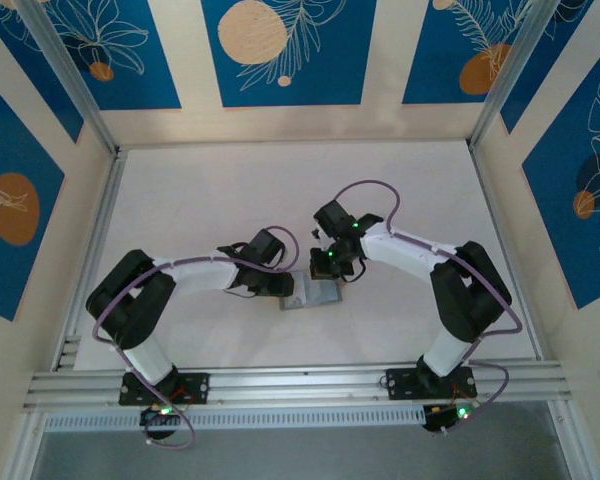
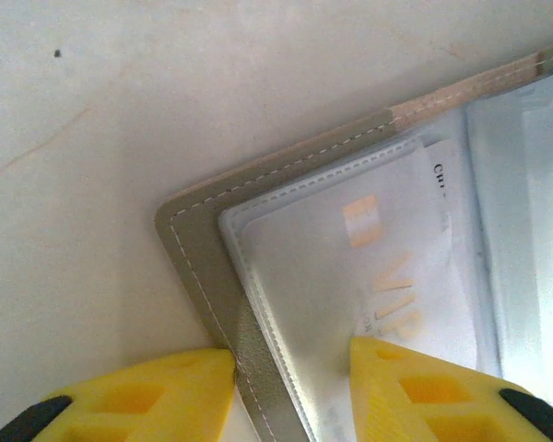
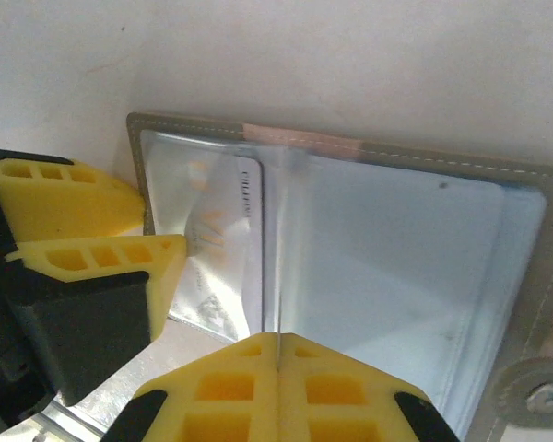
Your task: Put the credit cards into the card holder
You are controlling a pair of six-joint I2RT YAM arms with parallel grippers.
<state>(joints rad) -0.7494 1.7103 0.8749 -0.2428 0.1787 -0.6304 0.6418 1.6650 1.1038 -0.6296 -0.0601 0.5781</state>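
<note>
White table (image 1: 200, 200); open grey card holder (image 1: 316, 295)

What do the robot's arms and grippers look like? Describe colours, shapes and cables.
Both the left arm and right arm have white tubular links, black joints and a looping purple cable. The left gripper and right gripper carry yellow wedge-shaped fingers with hollow pockets.

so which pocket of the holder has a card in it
The pocket by the left fingers: a pale card shows through it; the other pocket looks empty.
</note>
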